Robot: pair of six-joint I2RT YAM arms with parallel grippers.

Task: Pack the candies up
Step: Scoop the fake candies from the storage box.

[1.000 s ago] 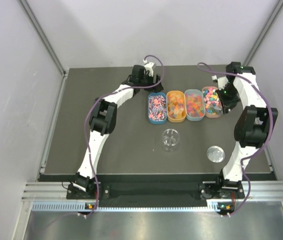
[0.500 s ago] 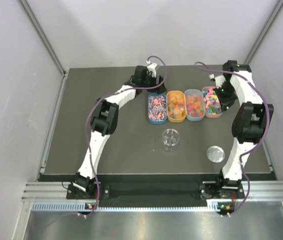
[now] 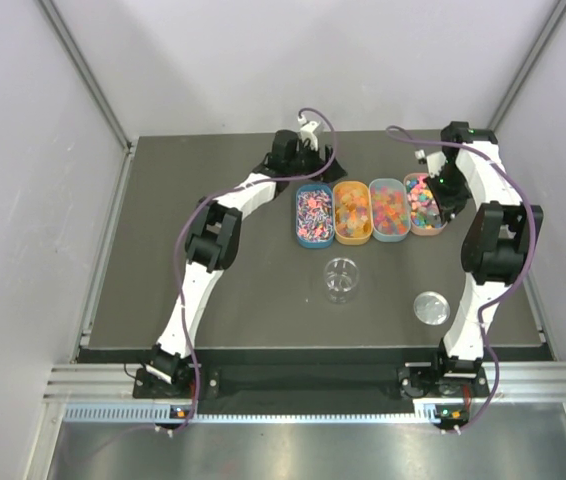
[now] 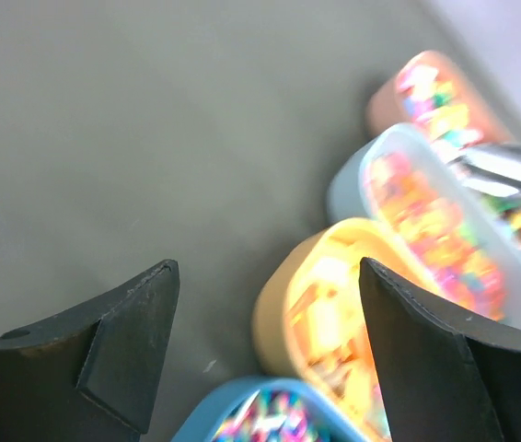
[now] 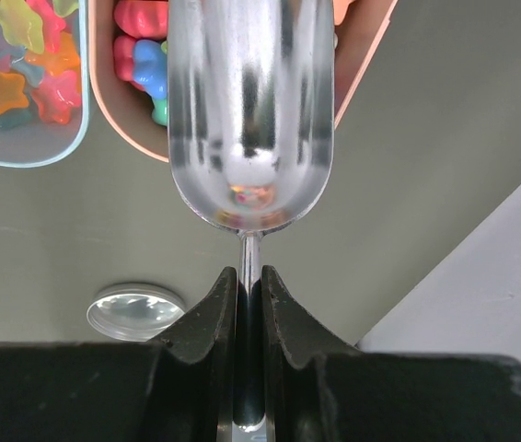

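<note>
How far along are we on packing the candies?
Done: the lid is off, lying on the table to the right of the jar. In hand: the right gripper is shut on the scoop, poised over the rightmost tray; the left gripper is open and empty by the blue tray. Left: nearly everything, since the jar looks empty and the candies lie unscooped.
</note>
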